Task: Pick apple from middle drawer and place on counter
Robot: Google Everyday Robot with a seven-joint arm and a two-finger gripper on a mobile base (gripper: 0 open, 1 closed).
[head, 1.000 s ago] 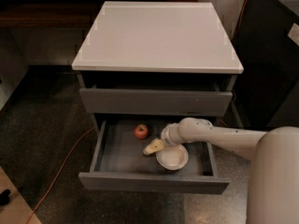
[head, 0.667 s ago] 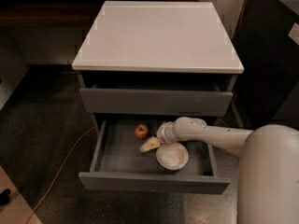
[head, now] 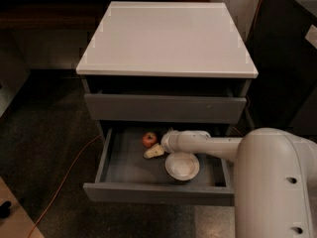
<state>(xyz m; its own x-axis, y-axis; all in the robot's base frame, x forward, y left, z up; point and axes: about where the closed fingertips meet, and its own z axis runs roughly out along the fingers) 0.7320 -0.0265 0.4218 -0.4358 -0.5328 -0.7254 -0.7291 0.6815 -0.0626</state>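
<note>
Apple point(head: 149, 139), small, round and red with a yellowish patch, lies on the floor of the pulled-out middle drawer point(head: 121, 168), toward its back and left of centre. The gripper point(head: 154, 151), off-white, sits low inside the same drawer just in front of the apple, very near it; contact cannot be made out, nor whether it is apart or together. The smooth off-white arm point(head: 208, 144) reaches into the drawer from its right side. A round, shallow white bowl point(head: 182, 165) rests in the drawer, right of the gripper. Above the drawer lies the flat matte white counter point(head: 166, 38).
</note>
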